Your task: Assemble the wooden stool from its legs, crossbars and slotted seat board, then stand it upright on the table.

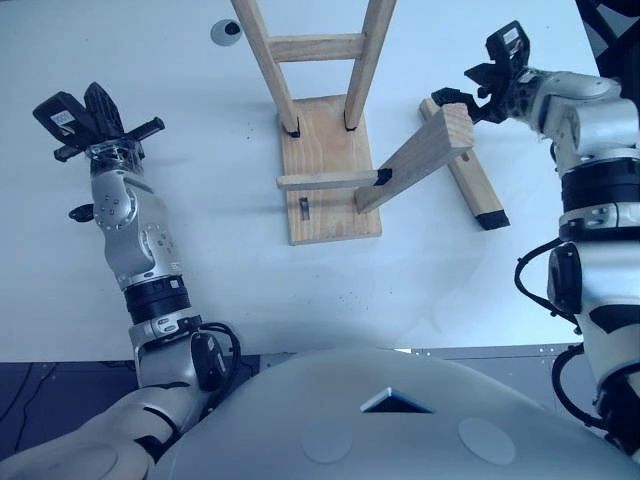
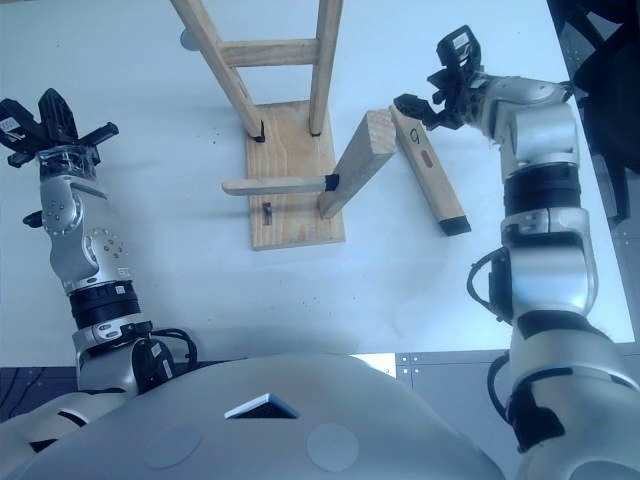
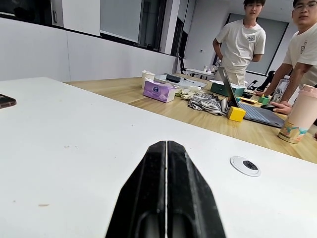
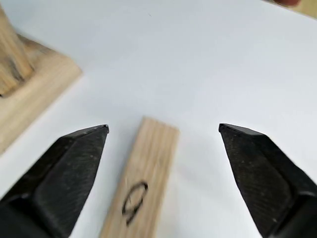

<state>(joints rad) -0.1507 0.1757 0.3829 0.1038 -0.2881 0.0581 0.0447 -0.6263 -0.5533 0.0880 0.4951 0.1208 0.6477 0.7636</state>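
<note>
Two legs joined by a crossbar stand at the twelve o'clock end of the seat board. A third leg tilts toward two o'clock, apparently footed on the board. Our right pincer, fingers apart, hovers over a loose leg lying on the tabletop at three o'clock. We see our left pincer closed together at nine o'clock.

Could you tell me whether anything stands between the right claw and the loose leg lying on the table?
Nothing visible does: the right claw hangs open over the end of the loose leg; the tilted leg leans nearby, clear of the gap.
</note>
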